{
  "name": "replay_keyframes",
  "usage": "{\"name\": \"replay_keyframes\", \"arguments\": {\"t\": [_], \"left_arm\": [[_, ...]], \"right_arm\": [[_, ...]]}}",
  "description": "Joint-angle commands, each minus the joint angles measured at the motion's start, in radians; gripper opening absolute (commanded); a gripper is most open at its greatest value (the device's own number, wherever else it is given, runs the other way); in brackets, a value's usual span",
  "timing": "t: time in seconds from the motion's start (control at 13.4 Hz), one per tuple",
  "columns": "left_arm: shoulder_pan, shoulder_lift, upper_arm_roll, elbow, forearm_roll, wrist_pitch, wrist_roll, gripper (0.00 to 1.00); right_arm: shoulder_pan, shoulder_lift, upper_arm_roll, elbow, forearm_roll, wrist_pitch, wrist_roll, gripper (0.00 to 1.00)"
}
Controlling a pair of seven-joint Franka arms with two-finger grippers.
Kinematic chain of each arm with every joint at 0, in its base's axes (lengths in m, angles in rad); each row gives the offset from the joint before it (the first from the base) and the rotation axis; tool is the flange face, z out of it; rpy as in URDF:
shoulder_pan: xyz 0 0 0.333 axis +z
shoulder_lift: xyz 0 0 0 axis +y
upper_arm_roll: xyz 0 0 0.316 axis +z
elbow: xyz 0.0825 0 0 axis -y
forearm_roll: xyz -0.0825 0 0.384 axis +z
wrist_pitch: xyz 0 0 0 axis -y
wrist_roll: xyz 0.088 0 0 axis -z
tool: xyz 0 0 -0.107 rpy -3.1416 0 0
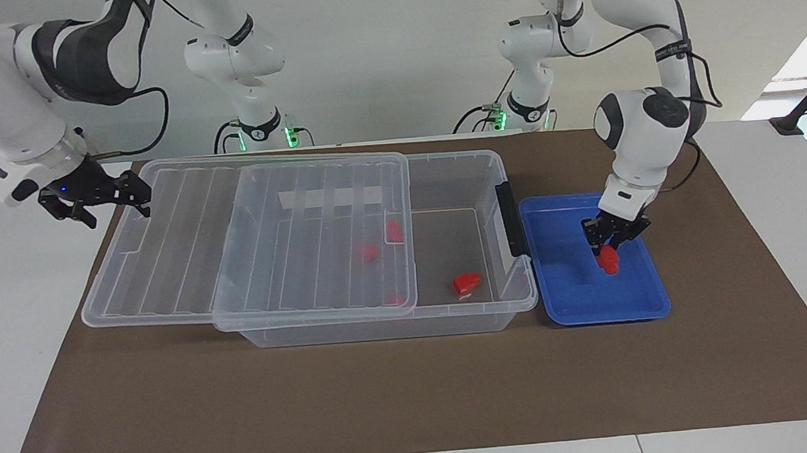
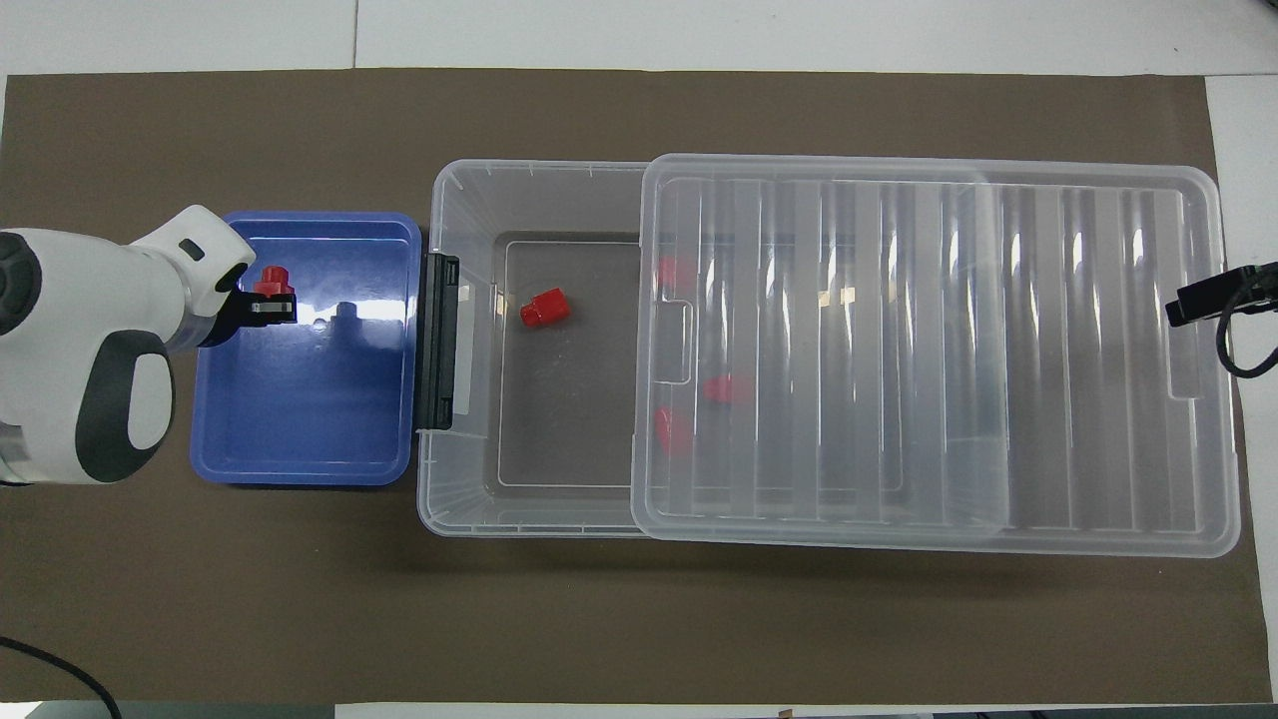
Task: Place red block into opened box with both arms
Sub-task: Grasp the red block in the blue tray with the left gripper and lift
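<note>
Presently | left gripper (image 1: 611, 244): clamped on red block (image 1: 609, 257), held over blue tray (image 1: 572, 300) at the left arm's end | right gripper (image 1: 128, 196): jaws apart, at lid (image 1: 185, 249) edge | box (image 1: 466, 314): partly uncovered, red pieces (image 1: 466, 283) inside

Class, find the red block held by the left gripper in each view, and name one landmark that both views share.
Facing view: red block in the left gripper, over the blue tray.
Overhead view: red block, over the tray.
Shared landmark: the box's black latch.
</note>
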Motion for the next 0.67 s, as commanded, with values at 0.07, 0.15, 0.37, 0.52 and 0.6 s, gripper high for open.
{"name": "replay_keyframes", "arguments": {"t": [0.07, 0.15, 0.37, 0.52, 0.6], "left_arm": [[-0.017, -0.112, -0.006, 0.087, -0.009, -0.215, -0.03, 0.0], [-0.03, -0.118, -0.033, 0.121, -0.009, -0.27, -0.074, 0.0], [-0.093, -0.12, -0.104, 0.14, -0.009, -0.284, -0.249, 0.0], [-0.188, -0.118, -0.104, 0.135, -0.009, -0.28, -0.34, 0.0], [-0.23, -0.117, -0.104, 0.135, -0.009, -0.276, -0.389, 0.0]], "right_arm": [[-0.006, 0.015, 0.051, 0.078, 0.005, -0.096, 0.107, 1.0], [-0.006, 0.011, 0.051, 0.127, 0.008, -0.139, 0.11, 1.0], [0.0, -0.027, 0.051, 0.13, 0.006, -0.171, 0.182, 1.0], [0.008, -0.032, 0.053, 0.109, 0.006, -0.161, 0.223, 1.0], [0.008, -0.027, 0.053, 0.116, 0.006, -0.167, 0.23, 1.0]]}}
